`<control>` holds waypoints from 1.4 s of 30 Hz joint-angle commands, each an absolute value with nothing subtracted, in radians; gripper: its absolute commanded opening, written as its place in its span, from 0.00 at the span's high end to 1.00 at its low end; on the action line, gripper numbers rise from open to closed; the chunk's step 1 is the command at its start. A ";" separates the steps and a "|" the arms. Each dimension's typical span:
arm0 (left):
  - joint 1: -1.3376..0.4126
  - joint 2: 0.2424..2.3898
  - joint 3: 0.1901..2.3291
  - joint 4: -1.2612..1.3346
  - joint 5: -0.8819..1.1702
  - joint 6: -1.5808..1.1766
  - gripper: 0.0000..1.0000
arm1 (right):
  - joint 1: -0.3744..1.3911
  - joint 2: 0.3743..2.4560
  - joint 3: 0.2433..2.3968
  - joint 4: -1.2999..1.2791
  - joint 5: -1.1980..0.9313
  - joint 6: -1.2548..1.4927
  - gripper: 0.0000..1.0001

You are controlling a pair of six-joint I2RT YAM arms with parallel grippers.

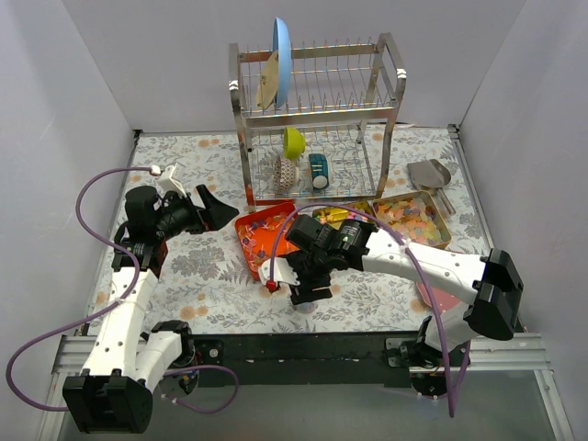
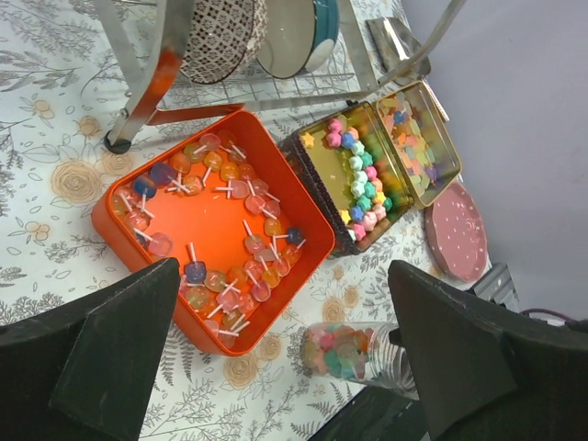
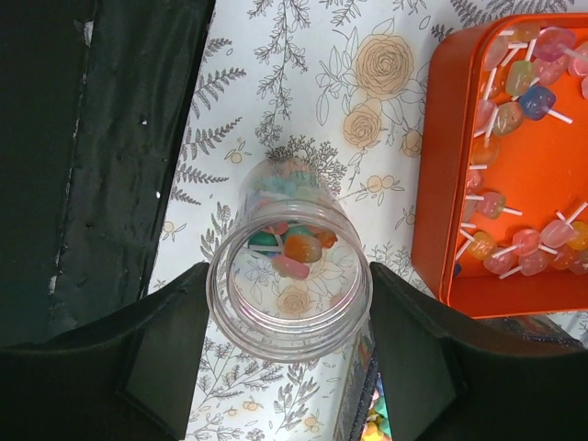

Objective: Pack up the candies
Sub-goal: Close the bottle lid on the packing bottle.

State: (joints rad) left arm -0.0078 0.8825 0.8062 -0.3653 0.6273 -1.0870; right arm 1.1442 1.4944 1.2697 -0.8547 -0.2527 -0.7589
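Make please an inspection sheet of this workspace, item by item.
Surface: floral cloth, flat.
Job's things: candies in the open tin, some in the clear jar, which is held mouth up.
Clutter: orange tray of lollipops, dish rack, metal scoop, pink lid.
Hands: left hand open, holding nothing; right hand shut on the jar.
Cables: a purple cable loops out on each side.
Surroundings: grey walls on three sides.

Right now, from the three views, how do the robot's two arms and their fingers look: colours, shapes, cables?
Both the left arm and the right arm have white link shells with black joint housings. A loose purple cable loops beside each one. The fingers are plain matte black wedges, broad and flat-faced; I see no markings on them.
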 commanded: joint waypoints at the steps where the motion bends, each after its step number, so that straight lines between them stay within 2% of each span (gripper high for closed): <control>1: -0.002 0.859 0.784 -0.322 0.722 -1.048 0.03 | 1.103 1.506 1.204 -0.913 -0.279 -0.712 0.35; 11: -0.018 0.818 0.689 -0.221 0.882 -0.969 0.03 | 1.058 1.502 1.200 -0.948 -0.413 -0.698 0.34; 14: -0.024 0.830 0.683 -0.204 0.899 -0.974 0.04 | 1.058 1.488 1.169 -0.930 -0.384 -0.672 0.27; 15: -0.031 0.827 0.670 -0.186 0.905 -0.973 0.04 | 1.058 1.482 1.161 -0.913 -0.373 -0.661 0.22; 19: -0.096 0.750 0.599 -0.129 0.925 -0.914 0.03 | 1.013 1.430 1.232 -0.940 -0.347 -0.620 0.13; 20: -0.129 0.739 0.583 -0.120 0.931 -0.896 0.03 | 1.000 1.418 1.248 -0.954 -0.369 -0.615 0.05; 21: -0.146 0.732 0.562 -0.108 0.940 -0.870 0.03 | 0.991 1.405 1.262 -0.966 -0.374 -0.611 0.02; 27: -0.339 0.767 0.491 -0.135 0.983 -0.628 0.04 | 0.966 1.324 1.285 -1.038 -0.308 -0.595 0.02; 30: -0.486 0.782 0.442 -0.132 0.947 -0.493 0.04 | 0.875 1.286 1.284 -1.039 -0.268 -0.572 0.02; 32: -0.588 0.787 0.408 -0.100 0.917 -0.421 0.04 | 0.747 1.252 1.304 -1.008 -0.279 -0.517 0.02; 37: -0.711 0.810 0.273 0.184 0.845 -0.413 0.04 | 0.554 1.246 1.348 -0.960 -0.265 -0.393 0.02; 42: -0.814 0.877 0.183 0.424 0.758 -0.422 0.07 | 0.474 1.264 1.397 -0.974 -0.317 -0.376 0.03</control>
